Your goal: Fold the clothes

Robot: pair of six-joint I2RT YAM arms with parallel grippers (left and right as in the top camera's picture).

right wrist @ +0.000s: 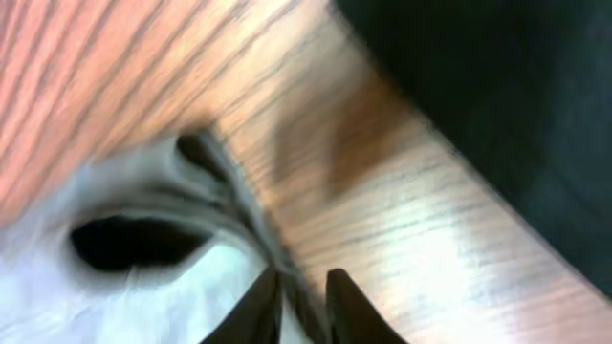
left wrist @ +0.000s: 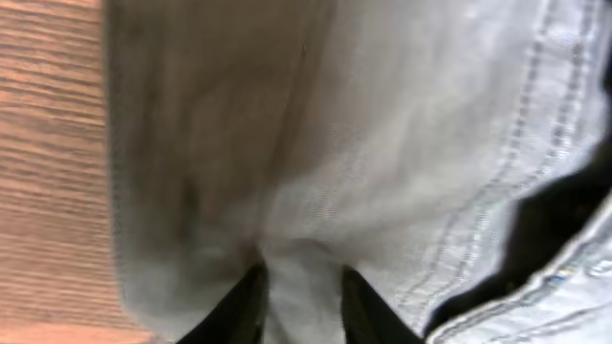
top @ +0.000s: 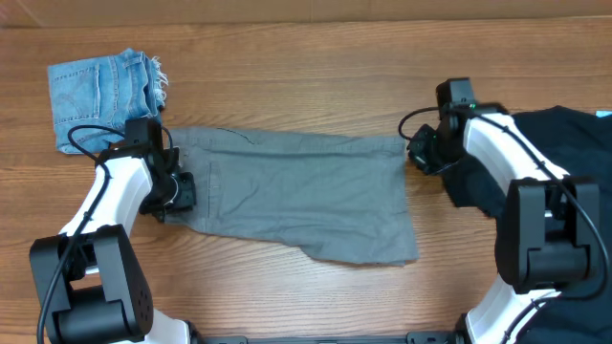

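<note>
The clothes (top: 306, 196), grey-khaki shorts, lie spread flat across the middle of the table. My left gripper (top: 178, 191) is at their left end. In the left wrist view it (left wrist: 304, 308) is part open over a bunched fold of the pale fabric (left wrist: 316, 162), which rises between the two dark fingers (left wrist: 241, 311). My right gripper (top: 417, 149) is at the shorts' upper right corner. The right wrist view shows it (right wrist: 304, 304) closed narrowly on the dark hem edge (right wrist: 244, 205), with the table's wood just beside it.
Small light-blue denim shorts (top: 100, 94) lie at the back left, just beyond the left arm. A black T-shirt (top: 564, 158) covers the table's right side under the right arm, and appears again (right wrist: 497, 105) in the right wrist view. Bare wood (top: 287, 296) runs along the front.
</note>
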